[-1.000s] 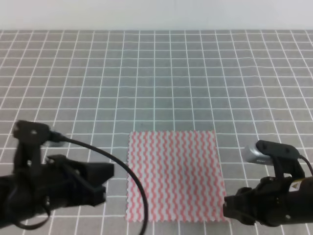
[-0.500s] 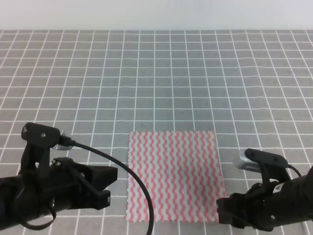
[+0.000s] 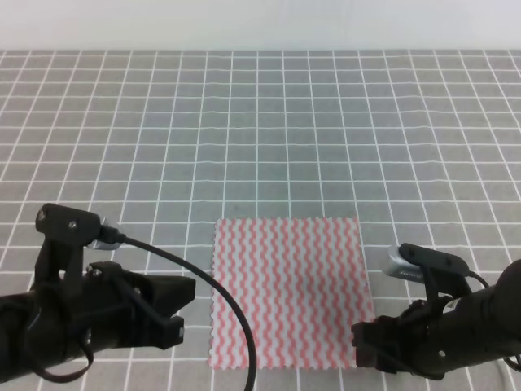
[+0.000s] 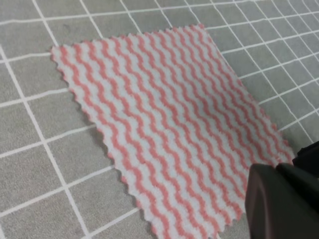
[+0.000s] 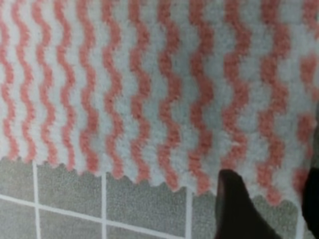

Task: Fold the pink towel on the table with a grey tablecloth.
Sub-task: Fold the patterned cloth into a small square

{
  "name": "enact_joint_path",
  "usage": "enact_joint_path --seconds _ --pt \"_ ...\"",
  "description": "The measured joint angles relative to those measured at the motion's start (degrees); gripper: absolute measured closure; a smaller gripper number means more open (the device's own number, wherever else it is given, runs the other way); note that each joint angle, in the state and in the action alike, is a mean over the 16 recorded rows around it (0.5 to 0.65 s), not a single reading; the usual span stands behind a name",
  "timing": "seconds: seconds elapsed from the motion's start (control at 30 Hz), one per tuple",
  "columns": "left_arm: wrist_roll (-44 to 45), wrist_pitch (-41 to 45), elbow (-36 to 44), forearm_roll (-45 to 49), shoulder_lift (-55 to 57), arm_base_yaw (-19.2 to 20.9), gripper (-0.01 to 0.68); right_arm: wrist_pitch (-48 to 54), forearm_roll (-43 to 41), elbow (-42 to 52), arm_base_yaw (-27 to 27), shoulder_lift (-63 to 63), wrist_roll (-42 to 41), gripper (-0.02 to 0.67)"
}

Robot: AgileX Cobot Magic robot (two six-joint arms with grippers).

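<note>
The pink towel (image 3: 289, 289) lies flat and unfolded on the table with a grey tablecloth (image 3: 260, 138), near its front edge. My left gripper (image 3: 184, 309) hovers just left of the towel's near-left side and looks open, with nothing in it. In the left wrist view the pink towel (image 4: 169, 124) fills the middle and one dark finger (image 4: 281, 204) shows at the bottom right. My right gripper (image 3: 366, 352) sits at the towel's near-right corner. It is open, and its fingers (image 5: 234, 209) stand over the zigzag front edge of the pink towel (image 5: 139, 89).
The gridded grey cloth stretches far behind and to both sides of the towel. A white wall (image 3: 260, 24) bounds the back. A black cable (image 3: 207, 285) runs from the left arm past the towel's left edge.
My right gripper has slid left and now reaches the towel's near-right corner. The left arm edged slightly right at first and then held still. The towel has not moved.
</note>
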Motion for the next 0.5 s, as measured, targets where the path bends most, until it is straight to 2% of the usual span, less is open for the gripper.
enact_joint_path --seconds 0.5 --pt "0.1 -0.5 0.0 0.3 0.5 0.0 0.676 -0.2 0.5 -0.7 0.0 0.8 -1.2 0.414"
